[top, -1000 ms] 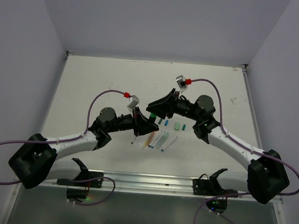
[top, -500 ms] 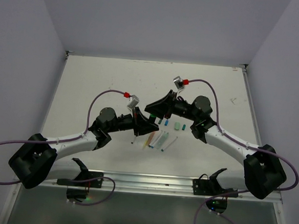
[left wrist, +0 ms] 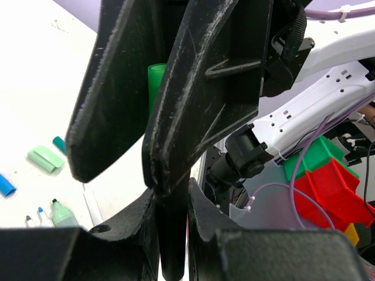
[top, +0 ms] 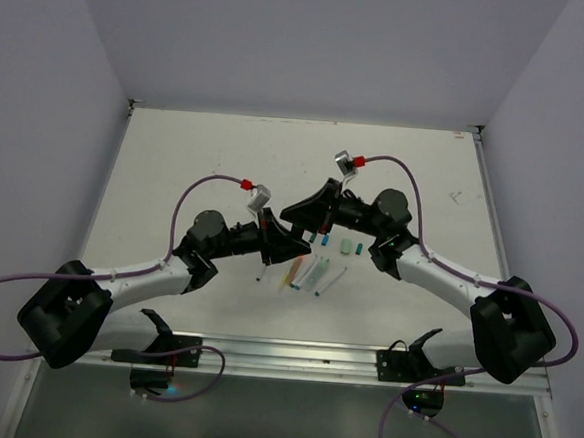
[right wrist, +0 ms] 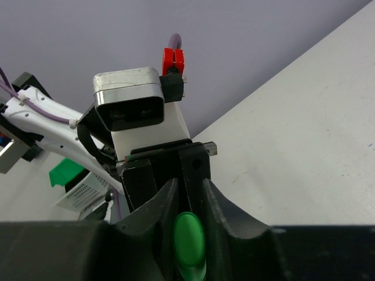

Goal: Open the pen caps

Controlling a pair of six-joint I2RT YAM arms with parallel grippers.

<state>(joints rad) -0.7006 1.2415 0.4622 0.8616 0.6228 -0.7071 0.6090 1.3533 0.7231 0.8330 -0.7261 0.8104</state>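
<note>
My two grippers meet above the middle of the table. My left gripper is shut on a black marker barrel. My right gripper is shut on that marker's bright green cap, which also shows between the right fingers in the left wrist view. Whether the cap is still on the barrel is hidden by the fingers. Loose on the table lie a pale mint cap, a teal cap and a blue cap.
Several thin pens and a green-tipped marker lie on the white table just in front of the grippers. Mint and green caps lie to their right. Red and green bins stand beyond the table edge.
My right arm has drifted a little to the left and away from the camera, and its jaws have closed on the green cap. The left arm has hardly moved.
</note>
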